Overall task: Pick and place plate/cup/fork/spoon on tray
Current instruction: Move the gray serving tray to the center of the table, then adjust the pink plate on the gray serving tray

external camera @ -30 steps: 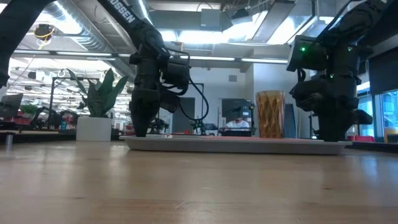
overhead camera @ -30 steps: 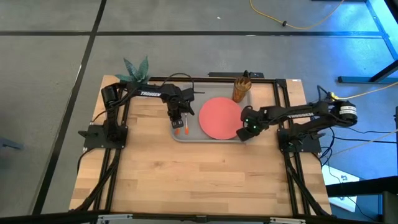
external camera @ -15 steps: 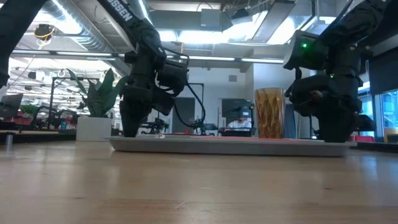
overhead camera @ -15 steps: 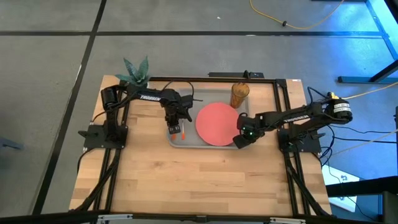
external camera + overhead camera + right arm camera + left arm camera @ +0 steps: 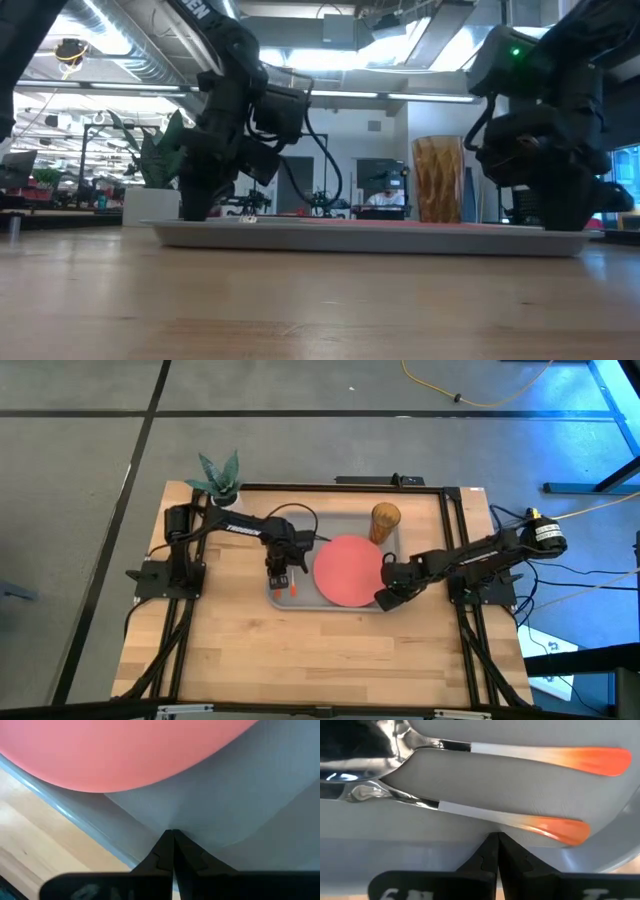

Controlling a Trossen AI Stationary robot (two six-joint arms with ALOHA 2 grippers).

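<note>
Tray (image 5: 300,596): dragged nearer, loaded with plate (image 5: 348,569), cup (image 5: 385,520), fork (image 5: 470,812), spoon (image 5: 520,755). Left gripper (image 5: 277,573), right gripper (image 5: 386,598): clenched, empty. Task looks complete.

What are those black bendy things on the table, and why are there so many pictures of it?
Those are two robot arms. One picture looks down from above, one looks across the wooden table, and two come from small cameras on the arms' wrists. On the table sits a grey tray holding a pink plate, a brown cup, and a spoon and fork with orange handles. A potted plant stands at the table's far corner. The left gripper is by the cutlery and the right gripper is at the tray's corner. Both have their fingers closed and hold nothing.
</note>
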